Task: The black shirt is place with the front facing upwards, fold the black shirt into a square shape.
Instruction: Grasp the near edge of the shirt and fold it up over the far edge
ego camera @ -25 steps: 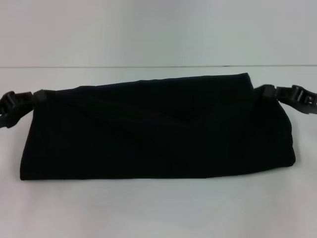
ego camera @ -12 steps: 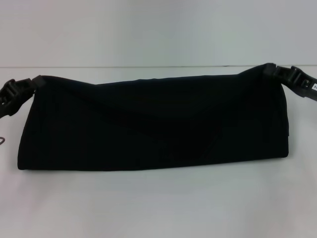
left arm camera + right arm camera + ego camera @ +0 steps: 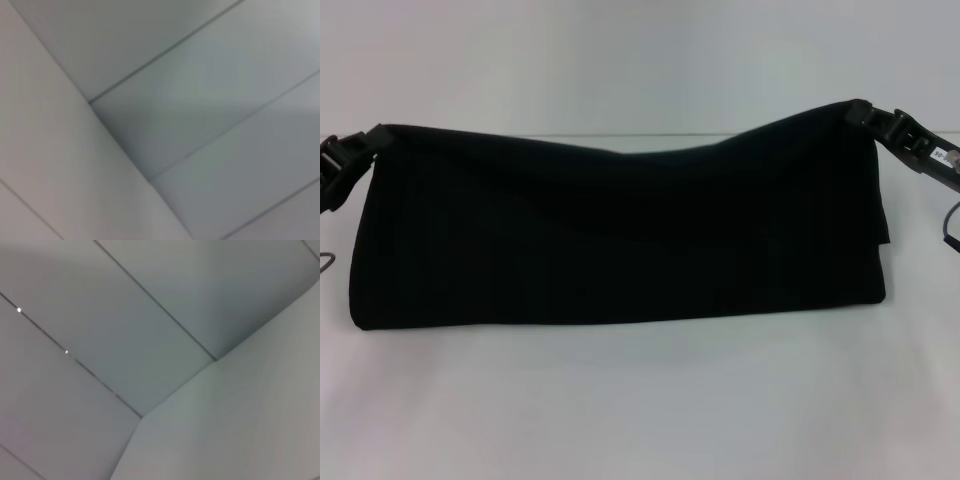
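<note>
Black shirt (image 3: 620, 235): folded into long band, held up over white table (image 3: 640, 410) | left gripper (image 3: 365, 143) clamped on left top corner | right gripper (image 3: 868, 112) clamped on right top corner | lengthwise fold appears done; crosswise folds to square outstanding

Black end effectors (image 3: 880, 122), white label
</note>
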